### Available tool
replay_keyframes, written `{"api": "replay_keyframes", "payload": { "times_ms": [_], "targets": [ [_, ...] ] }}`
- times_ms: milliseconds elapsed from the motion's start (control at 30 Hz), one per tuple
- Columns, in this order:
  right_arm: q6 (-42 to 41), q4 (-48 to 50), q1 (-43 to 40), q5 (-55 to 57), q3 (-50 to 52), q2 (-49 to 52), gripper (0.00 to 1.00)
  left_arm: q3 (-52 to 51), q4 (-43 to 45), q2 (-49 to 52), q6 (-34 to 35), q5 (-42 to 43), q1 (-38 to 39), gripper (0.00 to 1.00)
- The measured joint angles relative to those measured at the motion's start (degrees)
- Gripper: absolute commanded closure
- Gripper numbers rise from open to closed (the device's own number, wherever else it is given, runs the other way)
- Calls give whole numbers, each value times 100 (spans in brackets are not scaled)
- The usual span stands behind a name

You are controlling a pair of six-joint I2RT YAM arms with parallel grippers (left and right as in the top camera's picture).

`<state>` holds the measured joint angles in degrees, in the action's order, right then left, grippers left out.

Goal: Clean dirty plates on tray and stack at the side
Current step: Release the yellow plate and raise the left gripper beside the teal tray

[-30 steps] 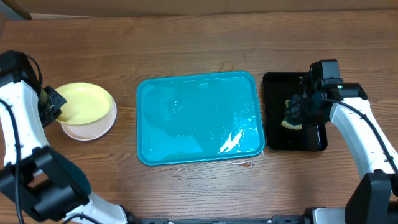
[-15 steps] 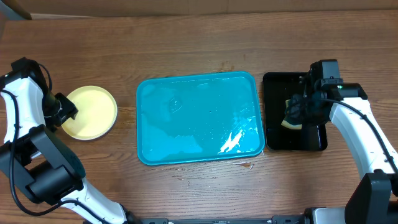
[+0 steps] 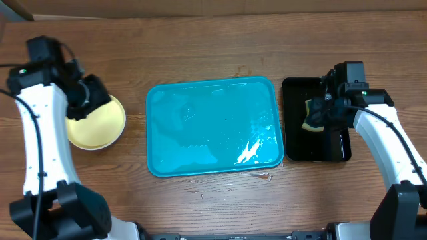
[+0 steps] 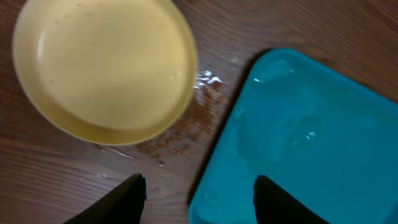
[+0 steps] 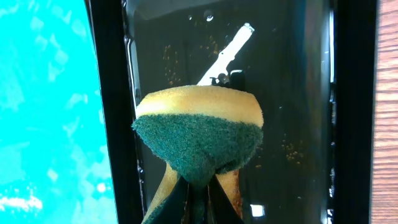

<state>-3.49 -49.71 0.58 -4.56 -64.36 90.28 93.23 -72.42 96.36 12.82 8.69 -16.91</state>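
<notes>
A pale yellow-green plate (image 3: 100,127) lies on another plate left of the turquoise tray (image 3: 213,127). It looks wiped in the left wrist view, plate (image 4: 102,68). My left gripper (image 3: 97,100) hangs above the plate's upper edge, open. In its own view the left gripper (image 4: 199,199) has nothing between its fingers, and below it lie bare wood and the tray's corner (image 4: 311,137). My right gripper (image 3: 319,115) is shut on a yellow-and-green sponge (image 5: 199,130), right gripper (image 5: 199,202), over the black tray. The turquoise tray shows only a wet sheen.
A narrow black tray (image 3: 337,143) with water and crumbs sits right of the turquoise one; its wet floor (image 5: 292,93) fills the right wrist view. Brown crumbs and droplets (image 4: 186,130) lie on the wood between plate and tray.
My left gripper opened and let go of the yellow-green plate, then lifted and swung up and to the right. The plate stays at the left. The right arm barely moved.
</notes>
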Motion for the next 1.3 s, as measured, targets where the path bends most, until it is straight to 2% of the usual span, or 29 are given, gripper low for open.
{"api": "replay_keyframes", "payload": {
  "times_ms": [67, 267, 500, 567, 733, 967, 1100, 1300],
  "targets": [
    [79, -2, 0, -15, 0, 98, 96, 7, -138, -63, -79, 37, 334, 38],
    [205, 140, 0, -13, 0, 763, 96, 4, -264, -33, -168, 55, 1123, 26],
    [214, 463, 0, -15, -2, 1563, 92, 4, -273, -33, -214, 55, 1751, 22],
    [216, 474, -7, -37, -9, 1582, 96, 4, -278, -33, -216, 55, 1845, 21],
    [157, 319, -7, -57, -96, 1598, 96, 4, -280, -33, -229, 57, 1969, 21],
    [57, -435, -7, -55, -824, 1617, 96, 4, -280, -33, -232, 55, 1967, 20],
    [-15, -503, -7, -57, -1137, 1526, 96, 4, -280, -33, -232, 55, 1967, 20],
    [-81, -424, -7, -55, -1027, 1478, 96, 4, -280, -33, -232, 57, 1967, 19]
  ]
}}
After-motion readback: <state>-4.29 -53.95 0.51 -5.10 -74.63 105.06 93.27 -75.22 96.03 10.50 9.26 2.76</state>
